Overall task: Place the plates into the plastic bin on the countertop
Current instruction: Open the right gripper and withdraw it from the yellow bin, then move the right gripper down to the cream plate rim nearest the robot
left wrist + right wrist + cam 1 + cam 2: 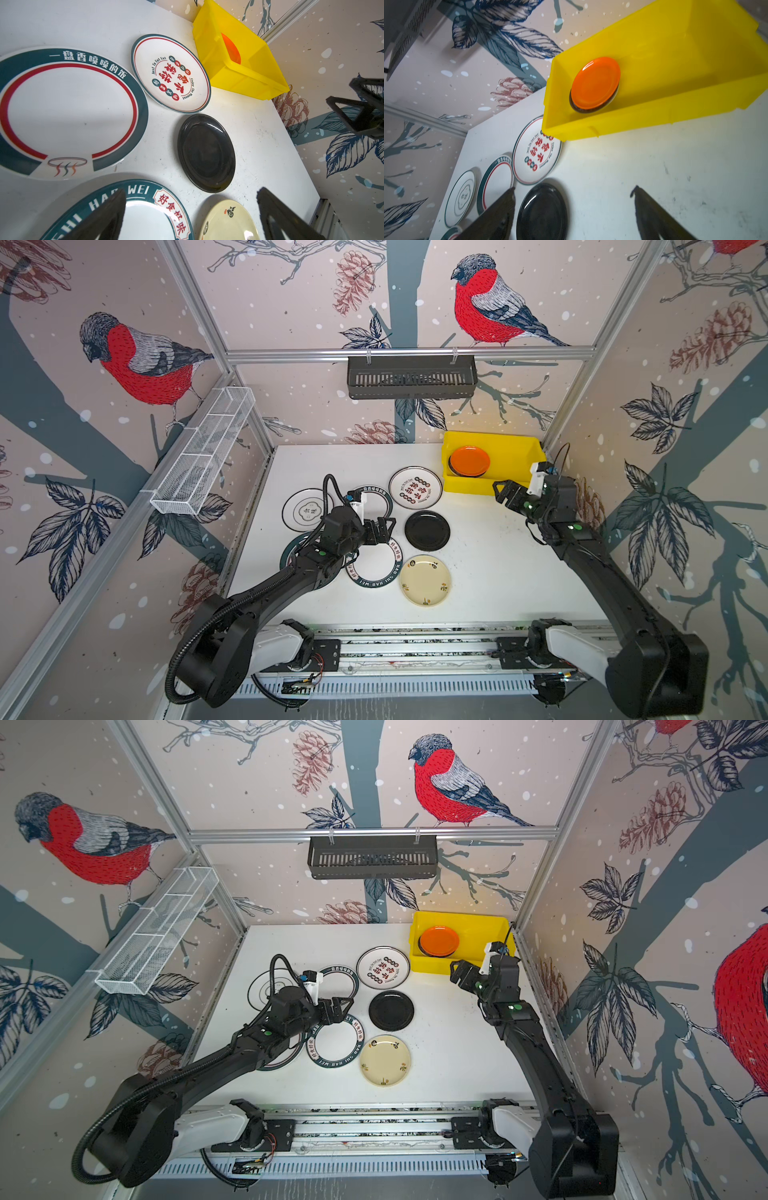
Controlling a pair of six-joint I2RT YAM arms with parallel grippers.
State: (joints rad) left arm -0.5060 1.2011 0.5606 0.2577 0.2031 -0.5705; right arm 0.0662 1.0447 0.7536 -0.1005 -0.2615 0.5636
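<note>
Nearest you, the cream plate (424, 580) lies on the countertop (498, 572). Beyond it, your left gripper (384, 531) hangs spread wide and empty over a green-rimmed plate (374, 584). Farther back, your right gripper (500, 492) gapes empty before the bin (469, 486), which holds the orange plate (469, 461).

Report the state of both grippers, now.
Left gripper: open, holding nothing.
Right gripper: open, holding nothing, near the plastic bin.
</note>
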